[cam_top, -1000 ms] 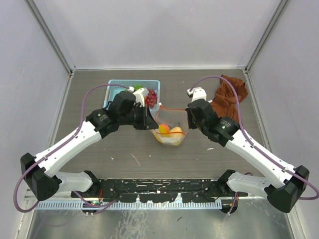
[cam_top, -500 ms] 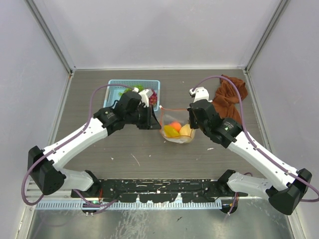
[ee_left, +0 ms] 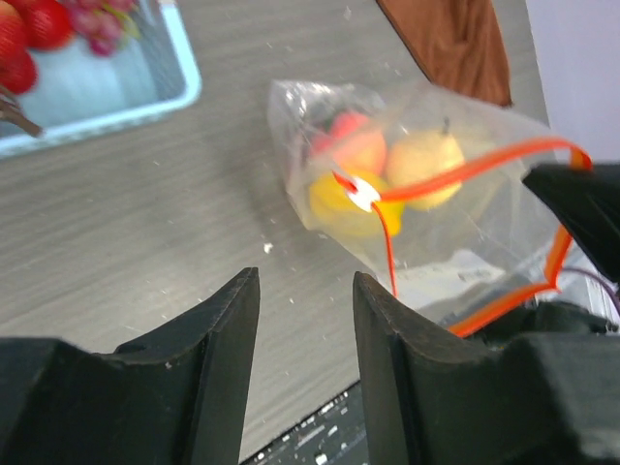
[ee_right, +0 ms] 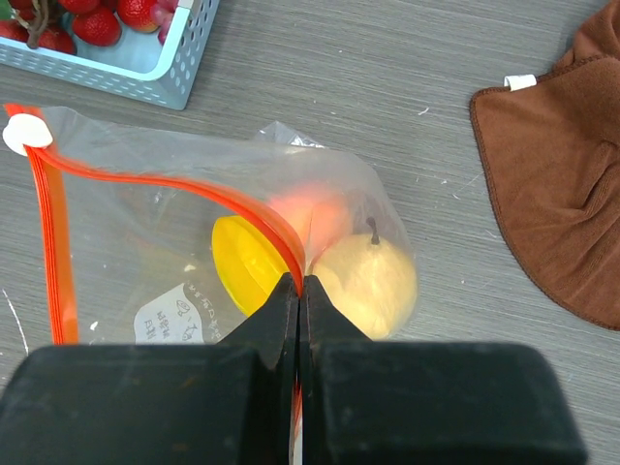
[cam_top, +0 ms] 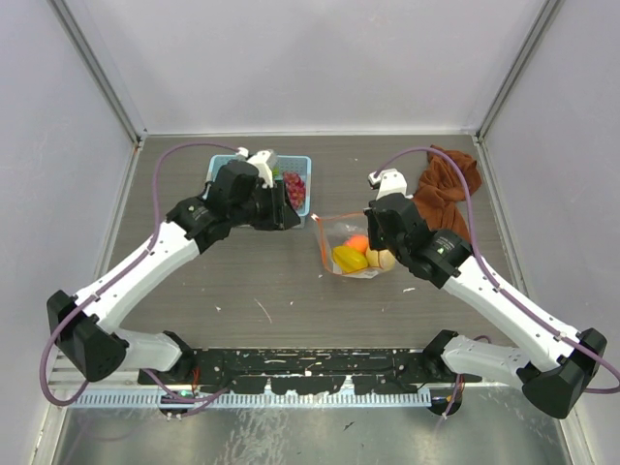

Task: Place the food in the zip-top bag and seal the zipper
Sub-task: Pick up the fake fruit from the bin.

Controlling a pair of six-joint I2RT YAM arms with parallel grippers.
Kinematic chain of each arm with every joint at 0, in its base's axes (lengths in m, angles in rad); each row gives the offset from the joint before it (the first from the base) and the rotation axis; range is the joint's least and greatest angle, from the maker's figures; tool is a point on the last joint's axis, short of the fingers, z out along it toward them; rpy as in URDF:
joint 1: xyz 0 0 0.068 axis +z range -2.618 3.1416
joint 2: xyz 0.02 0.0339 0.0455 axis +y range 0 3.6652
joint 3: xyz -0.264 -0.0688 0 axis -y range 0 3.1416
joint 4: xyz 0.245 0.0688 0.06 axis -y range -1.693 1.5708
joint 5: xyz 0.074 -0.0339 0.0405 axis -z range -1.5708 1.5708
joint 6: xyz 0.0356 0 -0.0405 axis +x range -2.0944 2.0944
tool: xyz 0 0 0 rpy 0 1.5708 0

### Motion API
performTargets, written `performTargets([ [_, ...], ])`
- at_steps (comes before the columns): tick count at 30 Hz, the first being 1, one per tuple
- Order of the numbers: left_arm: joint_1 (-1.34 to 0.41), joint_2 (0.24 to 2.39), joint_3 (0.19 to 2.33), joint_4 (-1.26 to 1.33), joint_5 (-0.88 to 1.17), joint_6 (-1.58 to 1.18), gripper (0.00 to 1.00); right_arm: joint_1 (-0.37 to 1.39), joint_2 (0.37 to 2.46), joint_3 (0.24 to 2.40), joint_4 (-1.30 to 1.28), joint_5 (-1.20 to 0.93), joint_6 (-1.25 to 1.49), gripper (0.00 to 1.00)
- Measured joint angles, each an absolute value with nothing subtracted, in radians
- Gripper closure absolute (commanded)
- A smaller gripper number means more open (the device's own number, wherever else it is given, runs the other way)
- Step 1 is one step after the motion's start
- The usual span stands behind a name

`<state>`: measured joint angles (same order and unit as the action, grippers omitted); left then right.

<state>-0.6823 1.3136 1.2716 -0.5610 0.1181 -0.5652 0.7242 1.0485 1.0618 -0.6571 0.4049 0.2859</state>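
Right gripper: I have it pinched shut on the zipper, I judge to keep the zip-top bag mouth lifted. Left gripper: jaws apart, empty, at the bag's 10 o'clock. Bag: mid-table, food inside. Strawberries wait in the basket, 11 o'clock.

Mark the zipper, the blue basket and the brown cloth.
zipper point(ee_right: 53, 252): right wrist view, on the wide strip at the left.
basket point(ee_right: 126, 82): right wrist view, on its near wall.
cloth point(ee_right: 552, 194): right wrist view, on the middle of the fabric.
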Motion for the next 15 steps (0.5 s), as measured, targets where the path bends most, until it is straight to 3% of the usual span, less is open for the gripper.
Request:
performTargets([
  [7, -0.602, 1.428, 1.368, -0.559, 0.049, -0.526, 0.50, 0.724, 1.048, 1.061, -0.651, 0.395, 0.286, 1.00],
  [15, -0.548, 1.679, 1.497, -0.550, 0.002, -0.501, 0.52, 0.724, 1.048, 1.053, -0.635, 0.379, 0.286, 1.00],
])
